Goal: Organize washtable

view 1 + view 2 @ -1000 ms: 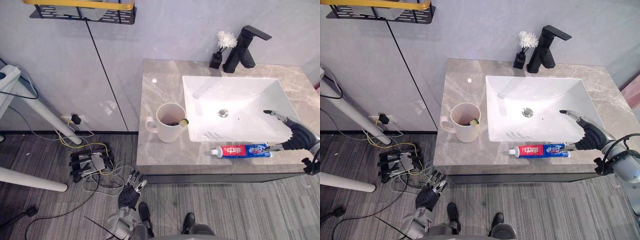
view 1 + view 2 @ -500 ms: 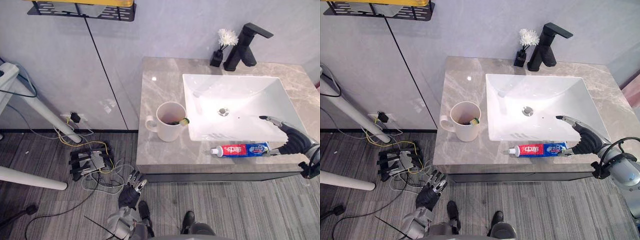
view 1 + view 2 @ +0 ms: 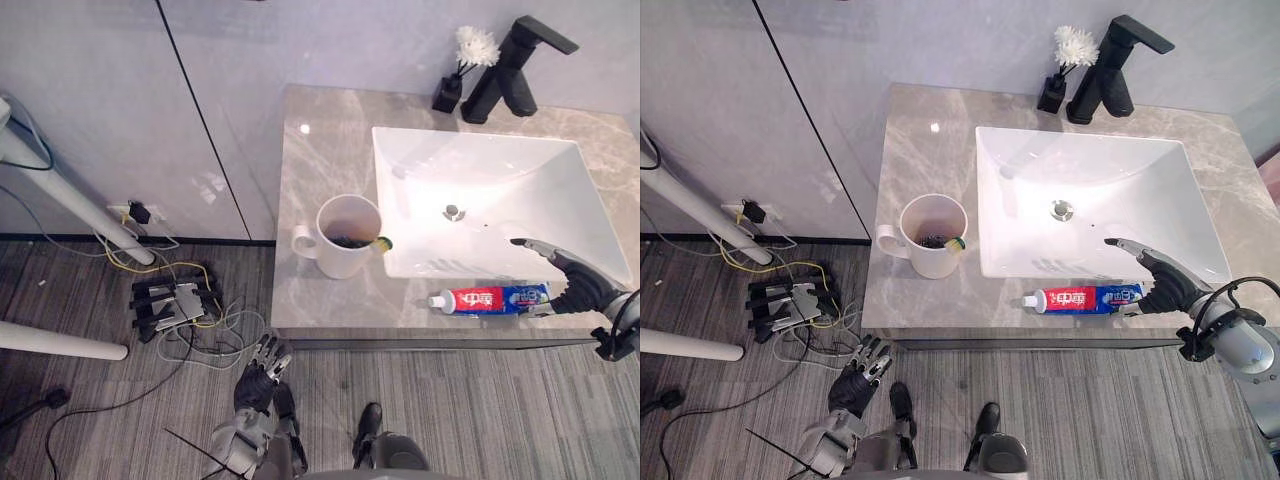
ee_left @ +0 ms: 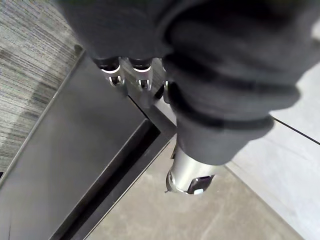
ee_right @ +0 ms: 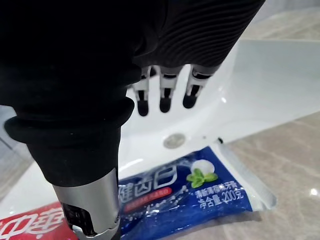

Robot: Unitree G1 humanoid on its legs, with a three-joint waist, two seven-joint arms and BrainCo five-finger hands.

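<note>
The toothpaste tube [image 3: 488, 299] is lying flat on the stone counter [image 3: 320, 160], just in front of the white sink [image 3: 500, 180] and running along its front rim. Its white cap is pointing toward the sink's left corner, and its flat crimped end is pointing toward the right one.

The right hand [image 3: 1162, 288] is hovering at that crimped end, near the sink's front right corner. Its fingers [image 5: 162, 97] are stretching out straight over the sink's bowl, and its thumb [image 5: 92, 210] is reaching down over the blue part of the tube. The hand is open and is not closing on anything. I cannot tell whether the thumb is touching the tube.

A cream mug [image 3: 345, 238] is standing upright on the counter just left of the sink, with something dark inside and a small green-and-yellow tip showing at its rim. Behind the sink a black tap [image 3: 512, 68] is standing, with a small black vase [image 3: 449, 92] holding a white flower just to its left.

The left hand [image 3: 256, 378] is hanging low over the grey floor [image 3: 480, 410], well in front of the sink and off to its left, fingers loosely relaxed and holding nothing.
</note>
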